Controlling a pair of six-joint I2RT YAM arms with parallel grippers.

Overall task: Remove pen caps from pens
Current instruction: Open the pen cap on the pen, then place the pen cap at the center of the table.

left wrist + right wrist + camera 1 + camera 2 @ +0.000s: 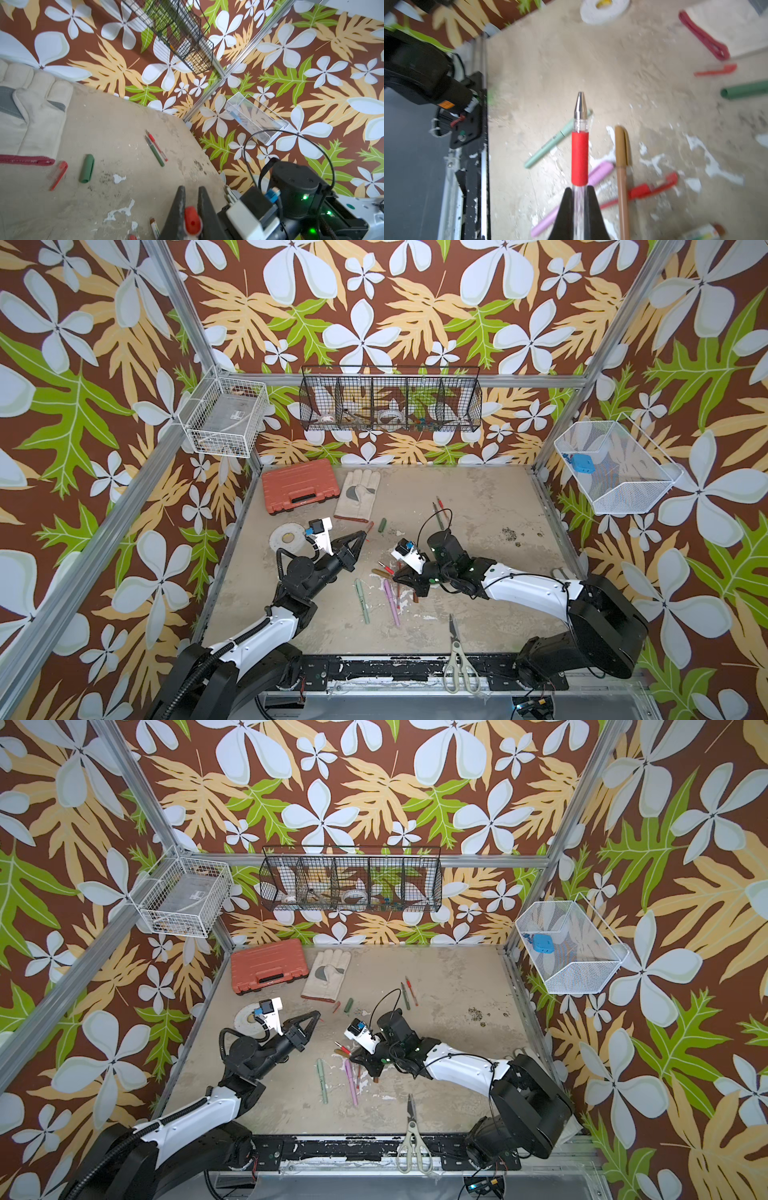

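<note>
We see the red-and-clear pen (579,160) uncapped, its metal tip bare. The right gripper (579,190) has its jaws closed tight on the clear barrel, just behind the red grip sleeve. The left gripper (191,190) is pinched nearly together on a red cap (192,220), which sits back between its fingers. In both top views the two grippers are close together.

Beneath the held pen, the pale green pen (550,145), pink pen (600,170), tan pen (622,170) and a red capped pen (650,189) lie close together on the table (478,510).

Farther back, a loose dark green cap (87,168) and a loose red cap (59,174) lie near the cuff of the glove (31,116). Beyond them, a dark green pen (155,152) and a red pen (159,150) lie side by side. The scissors (457,655) rest at the front edge.
</note>
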